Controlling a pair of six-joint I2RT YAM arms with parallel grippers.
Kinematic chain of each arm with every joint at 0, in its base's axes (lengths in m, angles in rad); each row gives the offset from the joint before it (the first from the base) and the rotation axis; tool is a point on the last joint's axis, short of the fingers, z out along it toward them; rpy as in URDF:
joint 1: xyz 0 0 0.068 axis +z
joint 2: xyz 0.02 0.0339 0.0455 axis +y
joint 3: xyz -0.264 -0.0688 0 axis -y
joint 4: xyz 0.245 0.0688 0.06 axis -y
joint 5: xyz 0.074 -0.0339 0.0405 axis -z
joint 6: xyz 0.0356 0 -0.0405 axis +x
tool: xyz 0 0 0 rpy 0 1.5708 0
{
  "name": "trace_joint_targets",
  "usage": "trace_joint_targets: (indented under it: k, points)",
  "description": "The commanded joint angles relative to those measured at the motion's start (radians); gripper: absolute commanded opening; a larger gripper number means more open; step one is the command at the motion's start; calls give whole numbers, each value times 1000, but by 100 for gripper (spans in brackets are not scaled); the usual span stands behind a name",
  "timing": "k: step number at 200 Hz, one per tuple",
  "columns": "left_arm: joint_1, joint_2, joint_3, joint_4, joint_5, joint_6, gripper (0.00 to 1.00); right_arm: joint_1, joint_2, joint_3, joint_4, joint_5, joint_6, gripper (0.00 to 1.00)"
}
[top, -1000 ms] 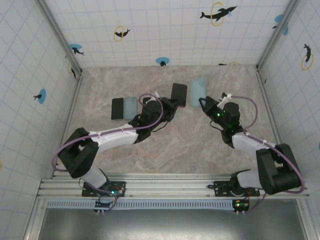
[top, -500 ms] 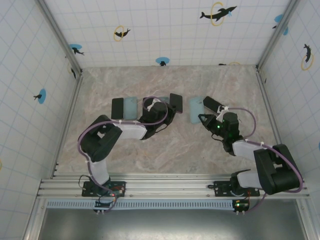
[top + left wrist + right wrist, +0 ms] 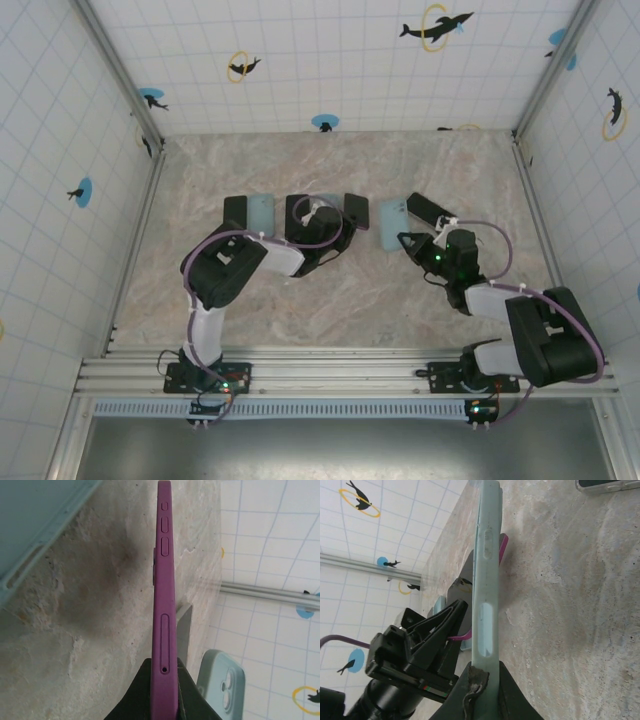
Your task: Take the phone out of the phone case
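Out from the near edge, both arms reach to the middle of the marbled surface (image 3: 330,290). The left claw (image 3: 343,213) is clamped tight on one end of a purple phone (image 3: 354,209), which is held roughly flat. In its wrist view the fingers (image 3: 132,695) pinch the phone's flat faces, with the side buttons and SIM tray facing the camera. The right claw (image 3: 403,236) is closed as well, gripping a pale blue-green phone case (image 3: 391,213) by one end, also roughly flat. Phone and case sit just beside each other with a gap between them, the phone clear of the case. Off to the left lie a second pale case (image 3: 261,212) and a black phone (image 3: 234,216), side by side. Just beyond the right claw rests another dark phone (image 3: 426,210).
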State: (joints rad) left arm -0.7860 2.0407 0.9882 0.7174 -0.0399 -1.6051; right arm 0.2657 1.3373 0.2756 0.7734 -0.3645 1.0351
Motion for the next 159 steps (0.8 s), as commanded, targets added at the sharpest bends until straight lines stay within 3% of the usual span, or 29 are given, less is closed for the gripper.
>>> trace_joint_targets:
  k: [1,68,130,159]
  points:
    - [9,23,37,73,0,-32,8,-7,12,-9,60,1,17,6]
    - [10,47,75,-37,38,-57,28,-14,21,-9,67,-1,38,6]
    - [11,5,123,-291,64,-27,47,-17,29,-6,54,-4,39,6]
    - [9,-24,80,-305,66,-23,54,-17,41,-3,46,-4,33,6]
